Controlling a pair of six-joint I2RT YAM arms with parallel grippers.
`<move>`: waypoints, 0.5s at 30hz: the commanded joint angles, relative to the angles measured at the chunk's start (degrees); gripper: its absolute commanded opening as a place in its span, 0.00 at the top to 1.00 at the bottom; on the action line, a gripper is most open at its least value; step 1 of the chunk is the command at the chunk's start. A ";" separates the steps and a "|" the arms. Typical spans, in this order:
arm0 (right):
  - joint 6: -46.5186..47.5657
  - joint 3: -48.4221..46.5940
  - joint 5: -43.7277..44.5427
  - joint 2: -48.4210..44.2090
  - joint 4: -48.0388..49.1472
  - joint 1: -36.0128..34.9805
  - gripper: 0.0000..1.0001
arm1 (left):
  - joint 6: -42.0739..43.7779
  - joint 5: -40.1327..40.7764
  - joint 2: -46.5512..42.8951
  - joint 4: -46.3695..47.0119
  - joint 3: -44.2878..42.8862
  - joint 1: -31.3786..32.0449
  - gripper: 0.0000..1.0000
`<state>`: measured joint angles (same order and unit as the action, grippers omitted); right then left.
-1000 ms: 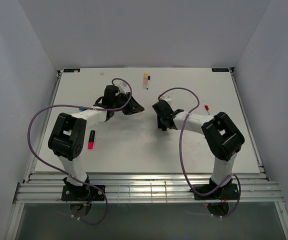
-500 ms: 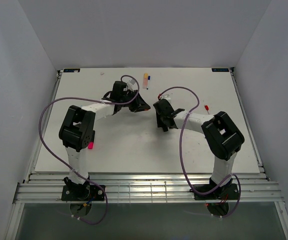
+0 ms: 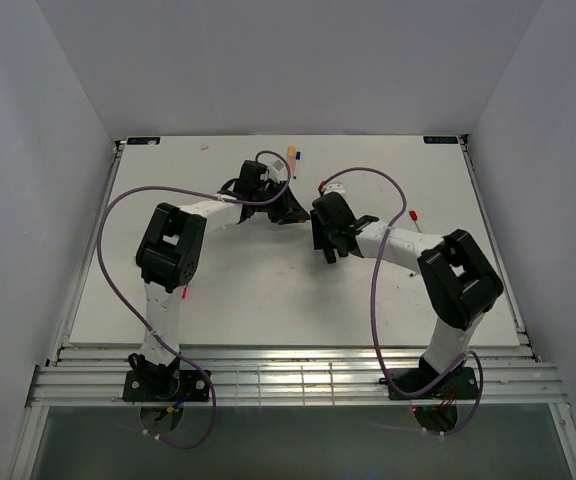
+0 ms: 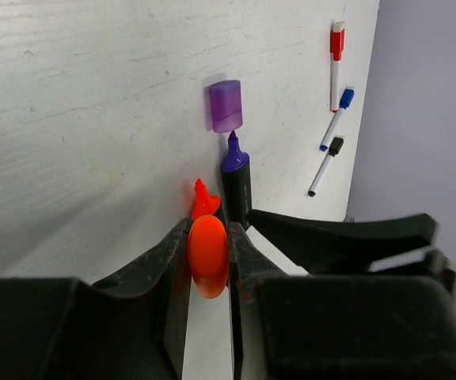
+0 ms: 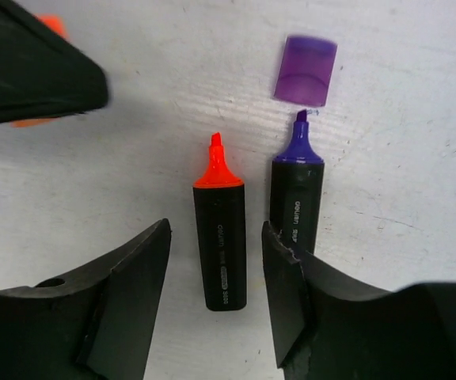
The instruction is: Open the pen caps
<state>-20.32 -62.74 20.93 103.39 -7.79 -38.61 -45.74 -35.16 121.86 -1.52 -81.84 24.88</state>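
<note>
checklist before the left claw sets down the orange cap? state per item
1. Cap removal: the orange cap is off, pinched in the left claw: ok.
2. Its orange marker lies flat, tip bare: ok.
3. The right claw is open, jaws either side of that marker and clear of it: ok.
4. The purple cap is off, lying just past the purple marker tip: ok.
5. All caps off: not ok, three thin pens farther off look capped.

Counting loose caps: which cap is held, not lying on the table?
The orange cap, pinched in the left gripper; the purple cap lies free on the table.
</note>
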 commanded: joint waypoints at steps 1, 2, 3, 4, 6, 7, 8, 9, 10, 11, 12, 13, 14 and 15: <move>1.86 -0.63 0.34 -7.23 1.82 0.20 0.44 | 0.39 -1.76 1.35 -1.03 -3.84 0.43 0.98; 1.95 -0.80 0.52 -8.20 1.38 0.20 0.42 | 0.12 -2.02 2.66 -0.94 -4.46 0.43 0.98; 1.86 -0.89 0.69 -9.86 0.42 0.38 0.41 | 0.03 -2.72 3.37 -1.03 -5.68 0.52 0.98; 1.77 -1.24 0.78 -10.66 -0.20 0.64 0.40 | -0.05 -2.98 4.16 -1.03 -6.39 0.69 0.98; 1.51 -1.24 0.96 -13.03 -1.69 1.17 0.39 | -0.40 -3.25 5.92 -1.38 -7.62 0.95 0.96; 1.42 -0.81 0.87 -13.83 -2.05 1.86 0.38 | -0.49 -3.34 6.45 -1.47 -8.93 1.13 0.93; 1.42 -0.54 0.69 -14.62 -2.14 2.22 0.38 | -0.49 -3.25 6.98 -1.64 -9.56 1.31 0.91; 1.42 -0.11 0.61 -15.93 -2.40 2.75 0.38 | -0.32 -3.25 7.94 -2.34 -10.26 1.39 0.89; 1.33 0.33 0.43 -16.55 -2.40 3.79 0.38 | -0.15 -2.99 8.39 -2.70 -11.75 1.66 0.88; 1.33 1.38 0.17 -17.17 -2.40 4.24 0.38 | -0.14 -2.90 8.83 -3.22 -12.28 1.66 0.85; 1.42 2.00 -0.10 -18.22 -2.40 4.94 0.38 | -0.06 -2.73 9.18 -3.84 -12.72 1.66 0.82; 1.25 2.53 -0.53 -18.66 -2.40 5.91 0.38 | 0.03 -2.55 9.62 -3.93 -13.08 1.66 0.80; 1.24 3.49 -0.71 -19.54 -2.40 6.44 0.38 | 0.03 -2.46 9.88 -3.93 -13.43 1.66 0.78; 1.24 3.94 -0.80 -19.89 -2.40 6.96 0.38 | 0.03 -2.55 9.97 -4.02 -13.69 1.66 0.77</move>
<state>-19.27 -60.80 20.53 85.65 -9.21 -33.30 -46.15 -36.91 132.86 -4.56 -92.99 26.24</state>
